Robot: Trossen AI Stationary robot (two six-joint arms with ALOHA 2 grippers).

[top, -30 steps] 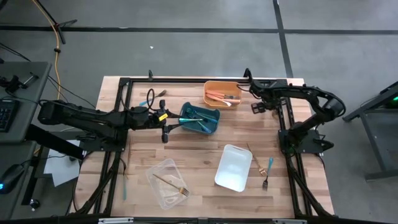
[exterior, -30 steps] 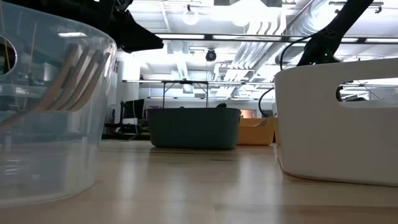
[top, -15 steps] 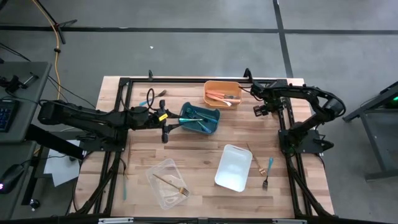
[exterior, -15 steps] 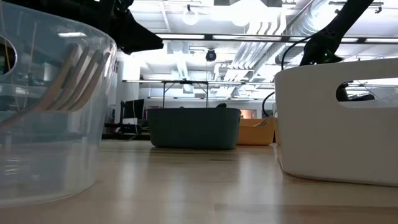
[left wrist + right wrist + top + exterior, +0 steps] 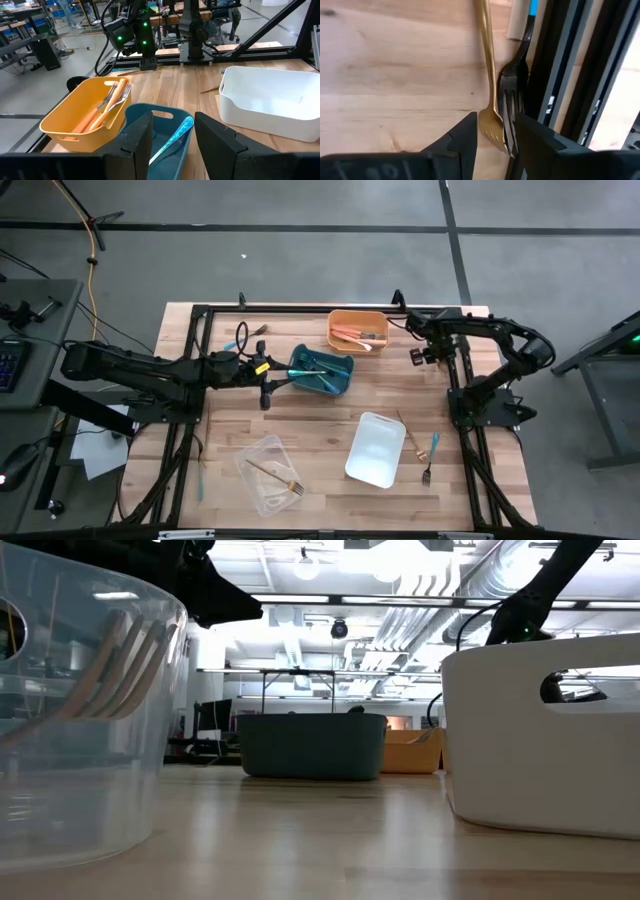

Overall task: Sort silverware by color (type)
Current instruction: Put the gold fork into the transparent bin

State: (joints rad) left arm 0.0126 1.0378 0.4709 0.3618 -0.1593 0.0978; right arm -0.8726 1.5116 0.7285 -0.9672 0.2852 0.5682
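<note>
The right claw (image 5: 418, 358) hangs low over the heads of two forks with its fingers partly spread and nothing between them. Right at its fingertips lie two of the pieces not yet sorted: a gold fork (image 5: 486, 60) and a dark fork (image 5: 512, 87) with a blue handle, side by side and touching or nearly so at the heads. Both look thin, stiff, light and slick, and both lie flat on the wood, so a pinch across the narrow neck or mid-handle seems the best hold (the flat tines would likely slide out). Picking one fork without nudging its neighbour will probably take a narrow, careful approach. Room is tight on the dark fork's far side, where the black frame rail (image 5: 570, 60) runs just beside it; the gold fork's side is open board up to the white bin (image 5: 376, 448). Behind the right claw stands the orange bin (image 5: 357, 330), already holding orange-handled pieces. The left claw (image 5: 173, 122) waits at the teal bin (image 5: 150, 112), fingers apart, with a teal-handled piece (image 5: 179, 132) showing in the gap, which is wider than the handle, so it appears not to be clamped.
</note>
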